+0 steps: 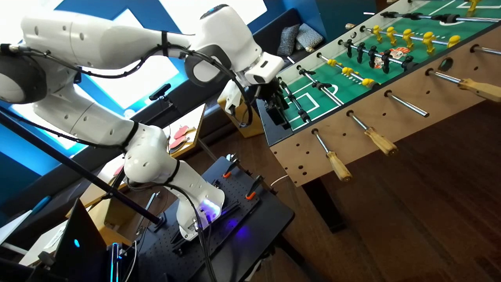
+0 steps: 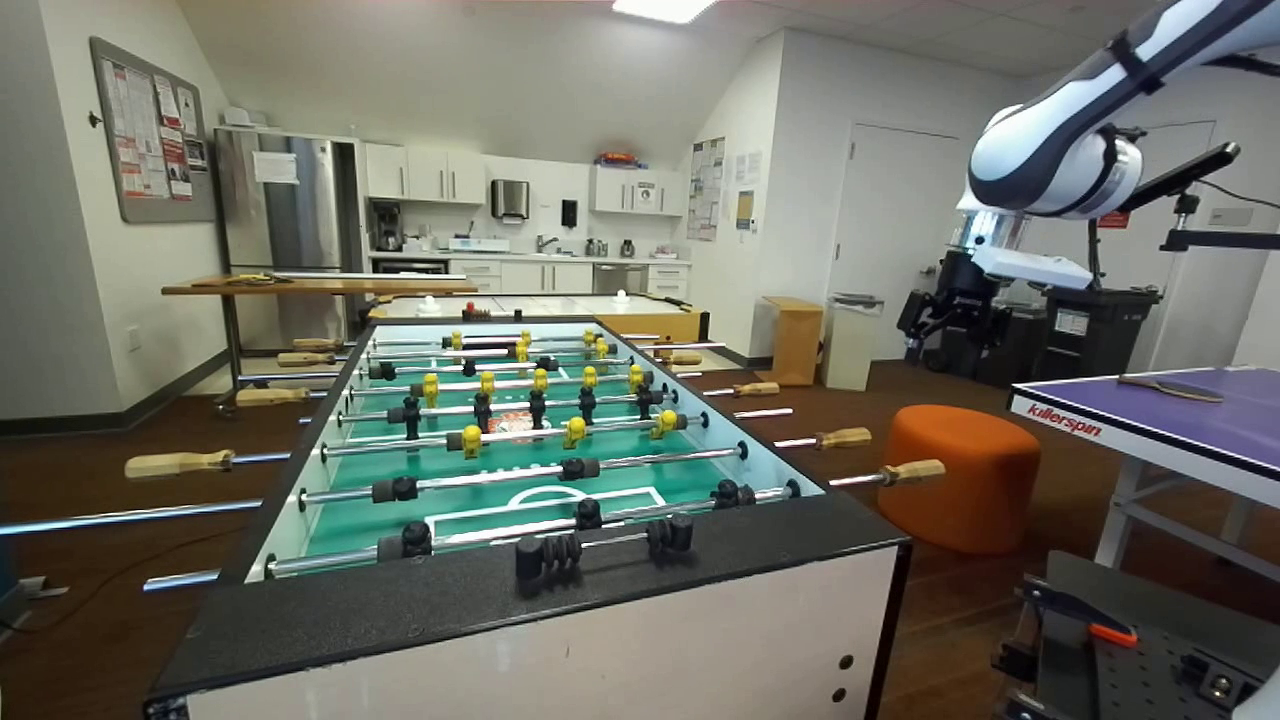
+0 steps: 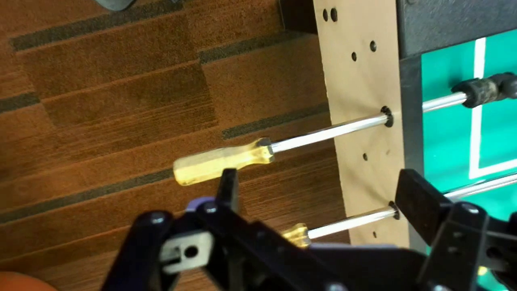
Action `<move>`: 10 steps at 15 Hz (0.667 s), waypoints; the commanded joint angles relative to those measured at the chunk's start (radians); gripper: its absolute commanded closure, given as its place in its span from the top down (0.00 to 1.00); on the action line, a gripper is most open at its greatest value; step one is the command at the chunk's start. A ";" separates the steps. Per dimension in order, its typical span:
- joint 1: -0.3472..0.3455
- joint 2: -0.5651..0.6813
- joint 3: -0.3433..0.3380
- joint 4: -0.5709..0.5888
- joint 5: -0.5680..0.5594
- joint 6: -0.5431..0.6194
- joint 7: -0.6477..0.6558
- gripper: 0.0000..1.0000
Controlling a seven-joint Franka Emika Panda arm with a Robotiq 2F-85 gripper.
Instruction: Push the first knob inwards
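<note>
The first knob (image 1: pixel 339 166) is a light-tan tapered wooden handle on a thin metal rod, the end one of its row. It sticks well out from the foosball table's tan side wall (image 1: pixel 287 160). It also shows in an exterior view (image 2: pixel 914 472) and in the wrist view (image 3: pixel 218 162), just beyond the left fingertip. My gripper (image 3: pixel 318 178) is open and empty, its black fingers wide apart. It hangs above the handles, apart from them, and also shows in both exterior views (image 1: pixel 280 113) (image 2: pixel 948 335). The neighbouring wooden handle (image 3: pixel 298 235) is partly hidden behind the gripper.
Further wooden handles (image 1: pixel 381 141) and a bare rod (image 1: pixel 407 103) stick out along the same side. The robot's black stand (image 1: pixel 258 231) is near the table corner. An orange stool (image 2: pixel 955 478) and a purple ping-pong table (image 2: pixel 1230 410) stand beyond the handles.
</note>
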 commanded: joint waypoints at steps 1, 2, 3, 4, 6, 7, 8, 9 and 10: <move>-0.009 0.021 0.009 0.001 0.001 0.007 0.002 1.00; -0.009 0.029 0.009 0.001 0.001 0.007 0.000 1.00; -0.009 0.026 0.009 0.001 0.001 0.007 -0.001 1.00; -0.009 0.020 0.010 0.001 0.001 0.007 -0.001 1.00; -0.009 0.013 0.011 0.001 0.002 0.007 -0.001 1.00; -0.030 0.026 0.026 -0.001 -0.020 0.038 0.095 1.00; -0.040 0.036 0.032 -0.008 -0.023 0.065 0.157 1.00; -0.051 0.057 0.036 -0.012 -0.032 0.089 0.216 1.00; -0.063 0.075 0.040 -0.014 -0.044 0.102 0.272 1.00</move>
